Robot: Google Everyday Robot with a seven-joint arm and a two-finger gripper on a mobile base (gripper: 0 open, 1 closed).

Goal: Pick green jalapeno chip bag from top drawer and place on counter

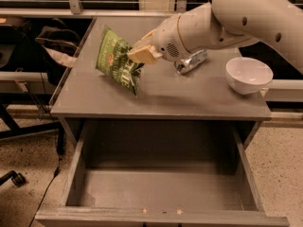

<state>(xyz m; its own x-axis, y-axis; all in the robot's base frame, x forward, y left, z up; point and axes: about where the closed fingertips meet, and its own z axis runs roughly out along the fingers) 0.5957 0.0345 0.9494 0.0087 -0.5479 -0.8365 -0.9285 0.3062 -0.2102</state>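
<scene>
Green and crinkled, the jalapeno chip bag (112,58) hung tilted from my fingers (144,56), clenched on its right edge, long axis slanting down to the desk (199,96) just beneath.

The arm (227,18) reaches in from upper right, end effector (141,56) clamped on the green chip bag (111,56).
</scene>
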